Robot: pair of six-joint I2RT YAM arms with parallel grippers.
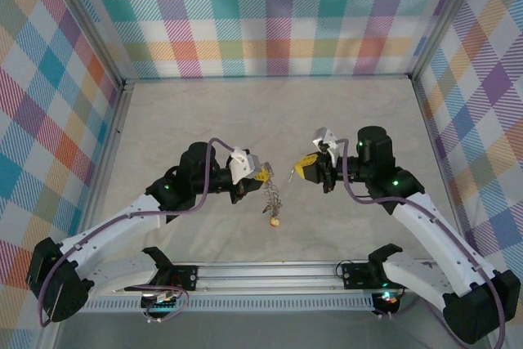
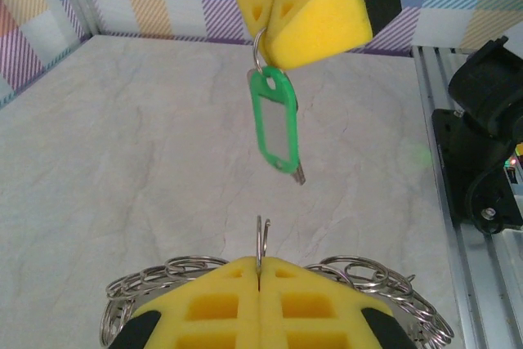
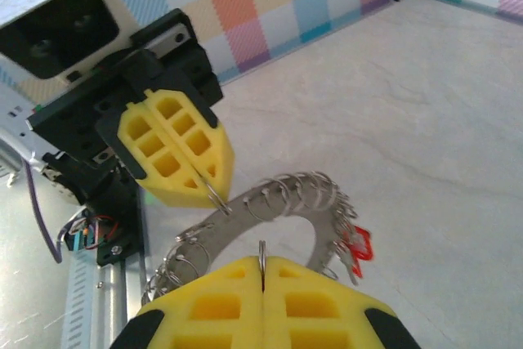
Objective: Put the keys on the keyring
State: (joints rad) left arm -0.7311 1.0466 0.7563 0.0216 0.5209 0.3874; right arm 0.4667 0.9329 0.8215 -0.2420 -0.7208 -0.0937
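My left gripper (image 1: 260, 174) (image 2: 259, 263) is shut on the thin silvery keyring (image 2: 261, 239), whose wire end stands up between the yellow pads. In the right wrist view the keyring (image 3: 306, 198) curves down from the left gripper (image 3: 214, 194), strung with several small rings and keys, one with a red tag (image 3: 358, 248). That bunch of keys (image 1: 272, 199) hangs above the table. Facing it a short gap away, my right gripper (image 1: 302, 169) (image 3: 262, 266) is shut on the small ring of a green-tagged key (image 2: 275, 120), which dangles below its fingers (image 2: 315, 14).
Plaid walls (image 1: 270, 14) enclose the pale marbled table (image 1: 204, 120) on three sides. A metal rail (image 1: 270, 271) with the arm bases runs along the near edge. The right arm's black base (image 2: 490, 145) stands at the right of the left wrist view.
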